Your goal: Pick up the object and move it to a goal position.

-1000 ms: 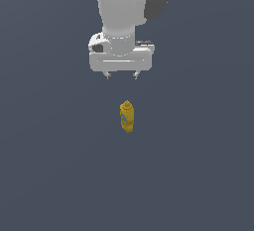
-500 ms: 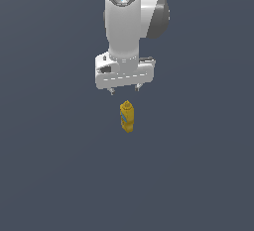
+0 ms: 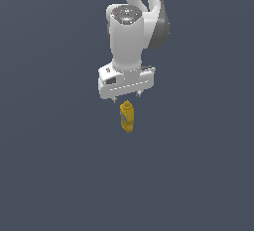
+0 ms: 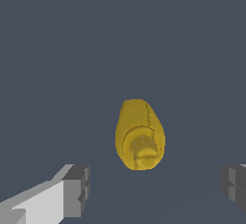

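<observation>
The object (image 3: 127,117) is a small yellow bottle with a tapered cap and a blue label patch, standing upright on the dark grey floor. My white gripper (image 3: 126,96) hangs just above its cap, open, with the two short fingertips spread wider than the bottle. In the wrist view the bottle (image 4: 140,134) is seen from above, cap toward the camera. It lies between the grey finger pads (image 4: 77,191) but beyond them, and nothing is held.
A plain dark grey floor (image 3: 59,175) surrounds the bottle on all sides. No other objects or containers show in either view.
The arm has swung its hand down and slightly toward the exterior view's right, ending closer over the bottle's cap. The bottle has not moved.
</observation>
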You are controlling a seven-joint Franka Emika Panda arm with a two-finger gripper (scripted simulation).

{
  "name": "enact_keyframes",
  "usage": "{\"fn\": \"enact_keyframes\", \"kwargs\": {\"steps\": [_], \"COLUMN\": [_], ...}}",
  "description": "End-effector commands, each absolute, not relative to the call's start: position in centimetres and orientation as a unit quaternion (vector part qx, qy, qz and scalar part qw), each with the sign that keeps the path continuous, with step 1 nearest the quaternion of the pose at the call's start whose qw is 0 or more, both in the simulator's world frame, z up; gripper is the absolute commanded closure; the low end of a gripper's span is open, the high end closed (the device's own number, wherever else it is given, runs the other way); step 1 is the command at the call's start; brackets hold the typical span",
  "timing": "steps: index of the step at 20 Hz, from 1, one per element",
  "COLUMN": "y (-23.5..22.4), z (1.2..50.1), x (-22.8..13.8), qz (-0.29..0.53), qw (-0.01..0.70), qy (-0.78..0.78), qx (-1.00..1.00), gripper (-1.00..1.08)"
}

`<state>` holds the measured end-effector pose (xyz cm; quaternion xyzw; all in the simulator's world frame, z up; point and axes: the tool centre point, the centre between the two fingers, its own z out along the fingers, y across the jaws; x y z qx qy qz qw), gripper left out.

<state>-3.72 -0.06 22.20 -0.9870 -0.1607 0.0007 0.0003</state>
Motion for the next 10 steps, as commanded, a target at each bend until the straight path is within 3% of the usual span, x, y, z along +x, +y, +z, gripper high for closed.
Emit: {"fn": "enact_keyframes", "kwargs": {"steps": [1, 10], "y": [0.0, 0.0], "z": [22.0, 20.1], "x": [-3.6, -3.7], "qz": [0.0, 0.0], "qw": [0.0, 0.0], "qy": [-0.165, -0.163], "qx": [-0.986, -0.987], "gripper": [-0.92, -0.92]}}
